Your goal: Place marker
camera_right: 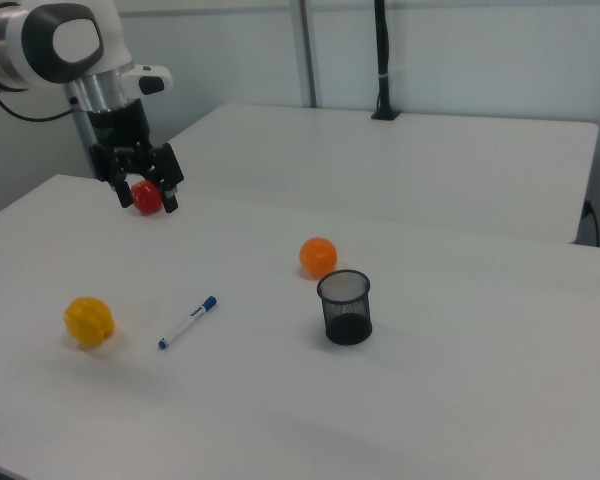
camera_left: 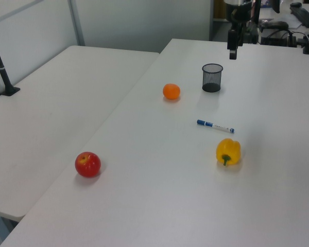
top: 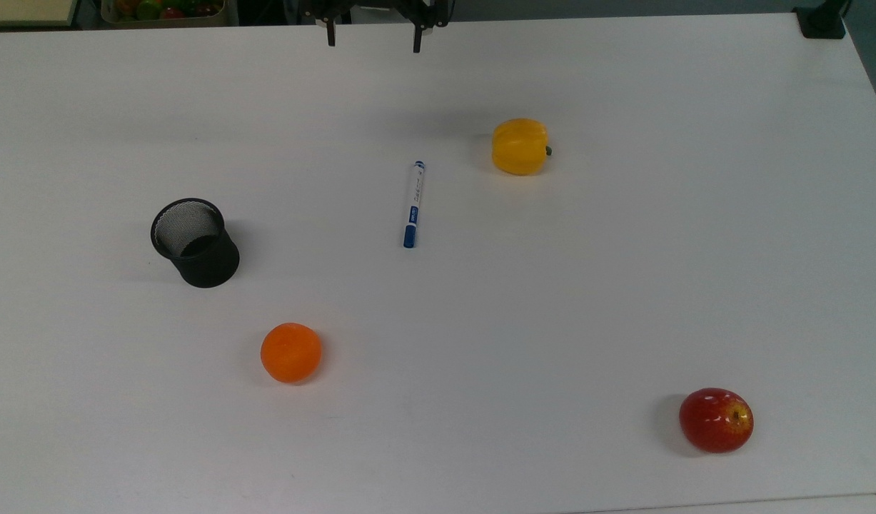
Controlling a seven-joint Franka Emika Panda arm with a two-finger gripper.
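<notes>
The slim white marker with a blue cap [top: 413, 204] lies flat on the white table [top: 623, 285], untouched. It serves as the landmark here. In the top view, the yellow bell pepper [top: 520, 146] sits near it, toward the top view's upper right. The black mesh pen cup [top: 193, 242] stands upright well apart from the marker toward the top view's left, and the orange fruit [top: 290, 352] lies below and left of the marker. The red apple [top: 716, 420] rests far from it, toward the top view's lower right corner. The black two-finger gripper [top: 373, 32] hangs in the air beyond the marker's tail end, at the top view's upper edge, its fingers spread apart and holding nothing.
</notes>
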